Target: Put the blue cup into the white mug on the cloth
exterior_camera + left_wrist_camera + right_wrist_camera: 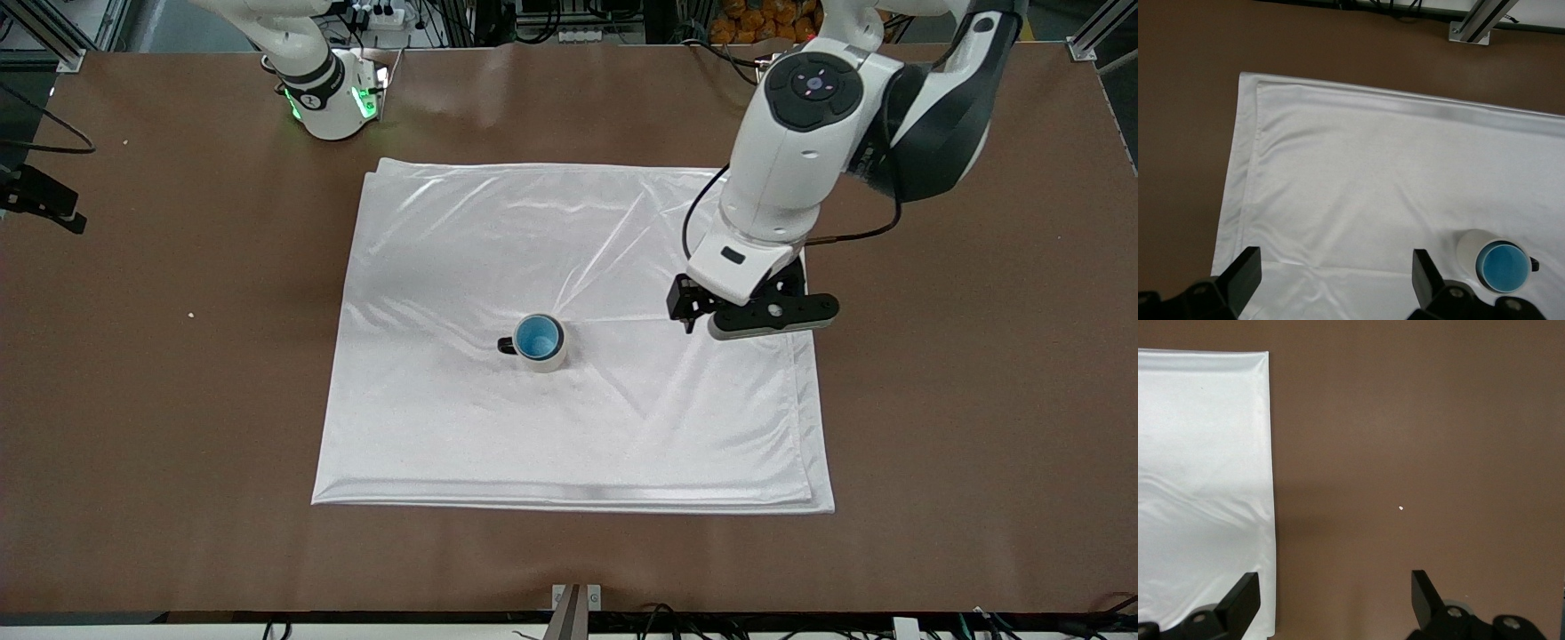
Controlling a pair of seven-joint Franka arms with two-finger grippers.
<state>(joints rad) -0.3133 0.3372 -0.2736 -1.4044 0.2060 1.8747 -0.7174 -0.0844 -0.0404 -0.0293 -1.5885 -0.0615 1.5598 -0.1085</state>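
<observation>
Blue cup (538, 336) sits nested in the white mug (553, 357) near the cloth (444, 267) centre, so placement looks complete; the left gripper (742, 311), wide open over the cloth's edge, need only retreat, while the right gripper (1331, 603) waits open over bare table.

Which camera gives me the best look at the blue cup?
The front view: the blue cup sits inside the white mug, in full view on the cloth. The left wrist view shows it near the frame's corner. The right wrist view doesn't show it.
</observation>
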